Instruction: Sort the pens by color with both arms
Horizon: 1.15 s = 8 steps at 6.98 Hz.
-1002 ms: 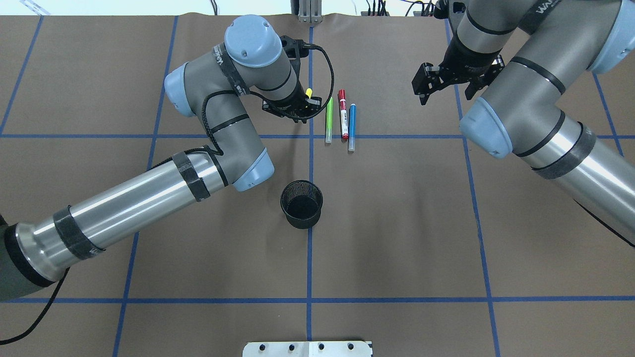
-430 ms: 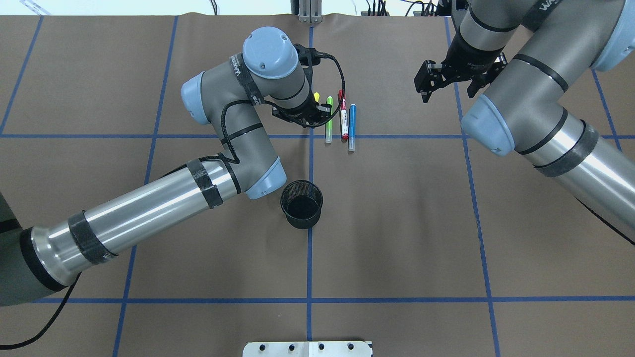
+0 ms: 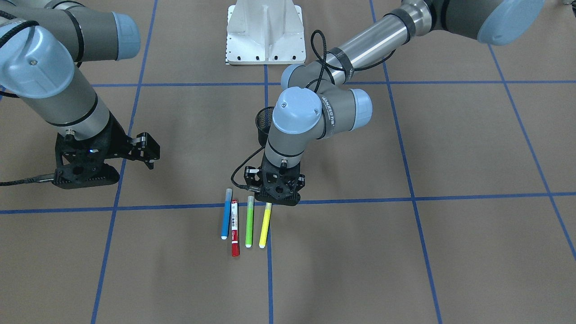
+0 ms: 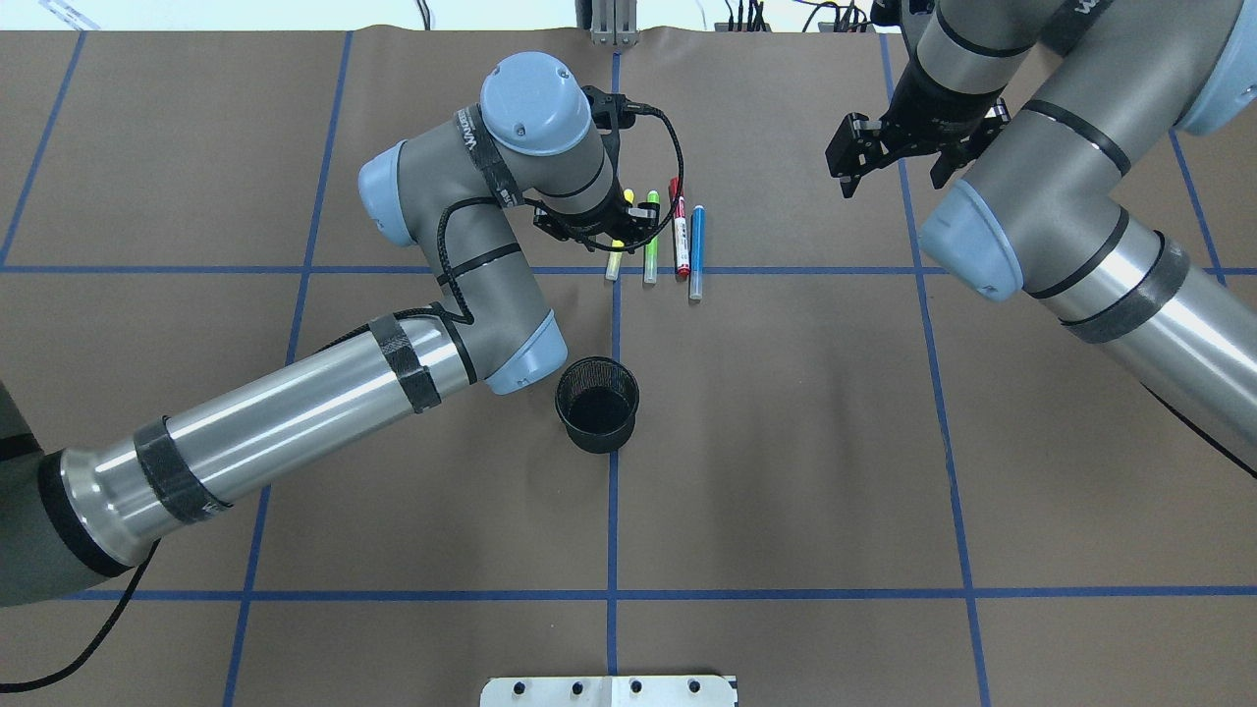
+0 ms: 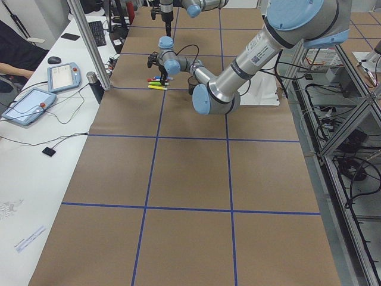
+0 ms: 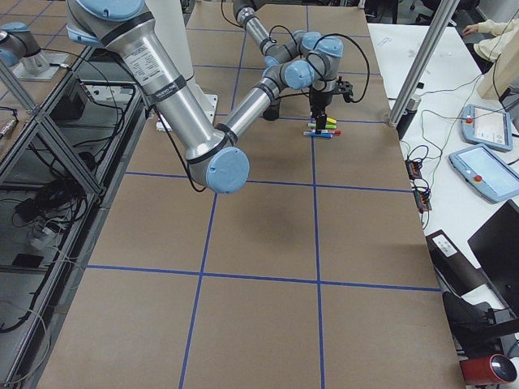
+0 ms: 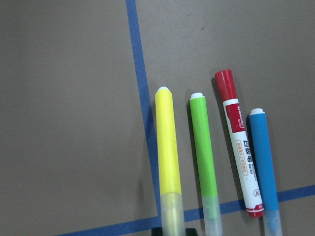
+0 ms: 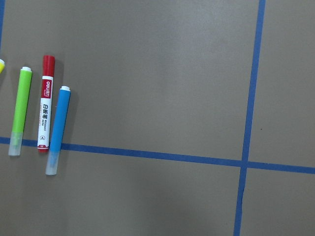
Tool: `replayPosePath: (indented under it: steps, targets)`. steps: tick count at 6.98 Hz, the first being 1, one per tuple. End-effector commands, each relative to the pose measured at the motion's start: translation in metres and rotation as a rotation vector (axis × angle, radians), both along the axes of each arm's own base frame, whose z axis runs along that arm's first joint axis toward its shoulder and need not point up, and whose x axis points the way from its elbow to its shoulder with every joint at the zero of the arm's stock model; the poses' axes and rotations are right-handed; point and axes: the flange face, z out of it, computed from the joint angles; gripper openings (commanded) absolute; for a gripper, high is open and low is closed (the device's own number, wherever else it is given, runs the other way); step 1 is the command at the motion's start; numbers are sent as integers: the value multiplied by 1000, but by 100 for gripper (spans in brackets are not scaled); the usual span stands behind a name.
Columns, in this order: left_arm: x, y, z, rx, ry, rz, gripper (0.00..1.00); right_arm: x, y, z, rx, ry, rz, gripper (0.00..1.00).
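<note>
Four pens lie in a row near the table's middle: yellow (image 4: 619, 239), green (image 4: 650, 236), red with a white label (image 4: 678, 231), and blue (image 4: 696, 250). My left gripper (image 4: 601, 231) stands over the yellow pen (image 3: 265, 225), partly open near its pale cap. The pen lies level beside the green pen (image 3: 249, 221). In the left wrist view the yellow pen (image 7: 167, 147) runs to the bottom edge, with black finger parts just showing there. My right gripper (image 4: 889, 177) hangs open with nothing in it, well to the right of the blue pen (image 8: 58, 123).
A black mesh cup (image 4: 597, 404) stands on the centre tape line, close to the left arm's elbow. The white pedestal (image 3: 265, 31) sits at the robot's edge. A side bench with tablets (image 5: 30, 101) runs along the far edge, and a person's sleeve (image 6: 495, 32) shows there.
My left arm carried the yellow pen right, up to the green pen. The yellow pen now lies level, its cap showing below the gripper. The right gripper drifted slightly away.
</note>
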Motion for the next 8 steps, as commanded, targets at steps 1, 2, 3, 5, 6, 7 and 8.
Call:
replayPosePath:
  steps: [1,2,3,5,6,7,8]
  targets:
    - [-47,-6,22,21,7,-11,64,28,-31,25,-36,-22,-28,98]
    - [-99,-16,50,23,-12,44,65,47,-49,41,-61,-40,-27,98]
    - [-149,-29,60,20,-44,74,65,70,-67,59,-34,-46,-39,98]
    - [-223,-27,112,91,-82,100,65,124,-100,99,-45,-70,-56,98]
    - [-283,-38,140,78,-61,144,65,145,-106,107,-34,-73,-42,98]
    - [-349,-45,175,100,-46,168,66,165,-105,125,-36,-86,-47,98]
    - [-407,-36,221,98,-30,181,66,189,-104,141,-34,-100,-48,98]
